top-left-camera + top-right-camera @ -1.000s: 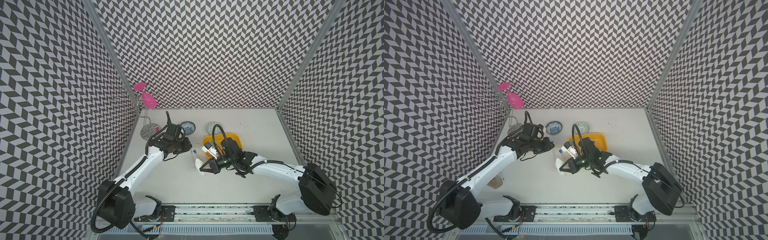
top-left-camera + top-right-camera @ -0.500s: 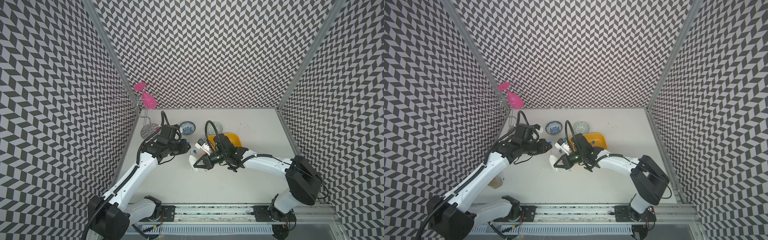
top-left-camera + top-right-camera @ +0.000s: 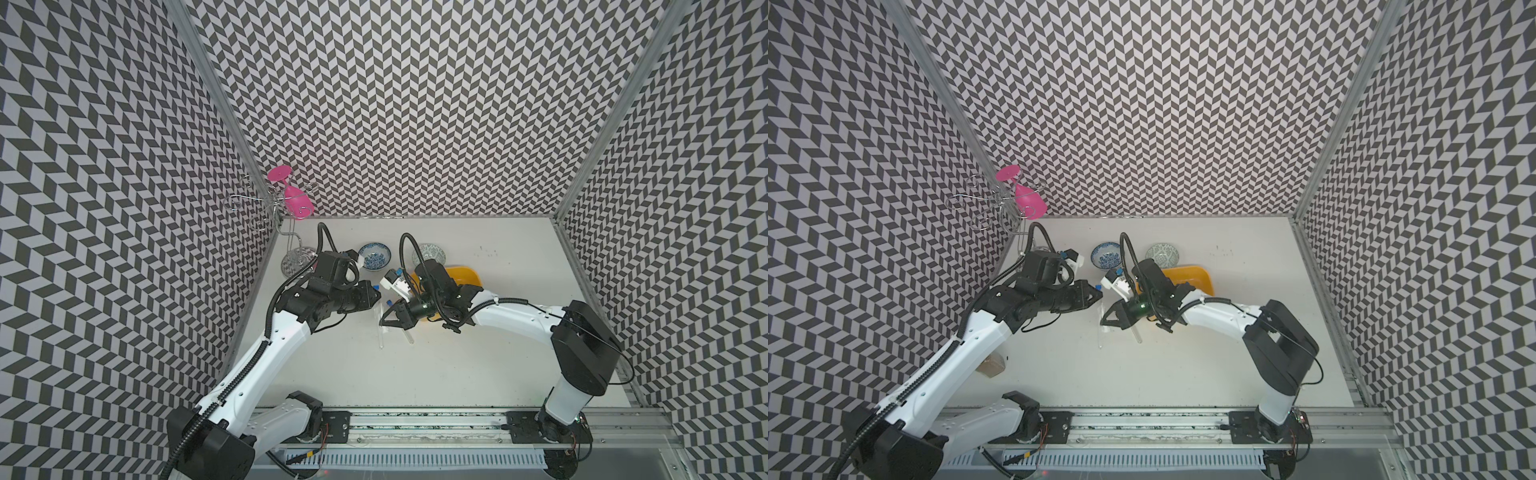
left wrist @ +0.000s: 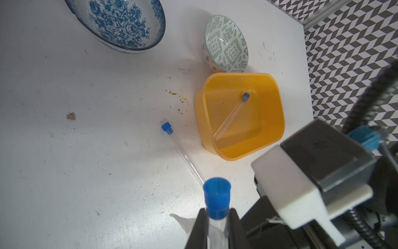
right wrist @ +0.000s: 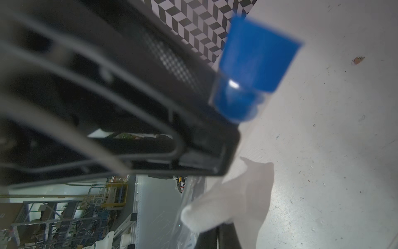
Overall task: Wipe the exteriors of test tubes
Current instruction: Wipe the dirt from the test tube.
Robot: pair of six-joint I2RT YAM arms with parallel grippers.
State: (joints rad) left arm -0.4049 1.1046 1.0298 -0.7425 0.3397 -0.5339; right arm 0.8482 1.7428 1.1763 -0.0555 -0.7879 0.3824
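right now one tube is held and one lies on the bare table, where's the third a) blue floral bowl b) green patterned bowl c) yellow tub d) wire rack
c: the left wrist view shows a capped tube lying slanted inside the yellow tub; another tube lies on the table beside it, and the left pincer grips the last tube.

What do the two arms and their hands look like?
The left arm and right arm have white links, black joints and black corrugated cables. The left hand and right hand are black and tapering. Each wrist carries a white camera housing. A green light glows on the right wrist.
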